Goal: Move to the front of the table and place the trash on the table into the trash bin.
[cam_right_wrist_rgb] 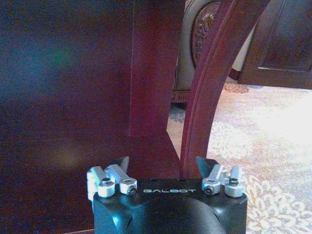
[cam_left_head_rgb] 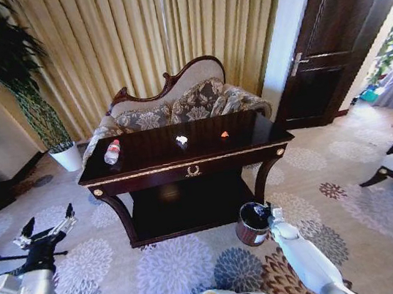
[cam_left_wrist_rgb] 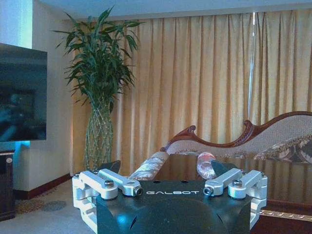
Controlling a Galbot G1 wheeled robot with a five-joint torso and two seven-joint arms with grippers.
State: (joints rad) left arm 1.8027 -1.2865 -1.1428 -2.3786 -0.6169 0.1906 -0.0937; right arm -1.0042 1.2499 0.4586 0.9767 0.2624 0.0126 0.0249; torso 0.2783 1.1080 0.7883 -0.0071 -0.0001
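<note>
Facing my dark glossy desk (cam_left_head_rgb: 184, 165), bottle (cam_left_head_rgb: 112, 152), paper wad (cam_left_head_rgb: 182, 140), orange scrap (cam_left_head_rgb: 225, 134) on top, floral carpet (cam_left_head_rgb: 170, 269), sofa (cam_left_head_rgb: 175, 106) behind, both my jaws released.

Glossy dark wood table (cam_left_head_rgb: 149, 148), clear plastic bottle (cam_left_head_rgb: 112, 152), crumpled white paper wad (cam_left_head_rgb: 181, 140), patterned carpet (cam_left_head_rgb: 178, 272).

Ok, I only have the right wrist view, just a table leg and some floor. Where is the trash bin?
Observer: The trash bin stands on the carpet by the front right leg of the table, right beside the right gripper.
Operator: What is up on top?
Observer: Three pieces lie in a row: a bottle toward the left end, a paper wad in the middle, an orange scrap to its right.
Operator: And the left gripper?
Observer: The left gripper is open and empty, low off the table's left end.
</note>
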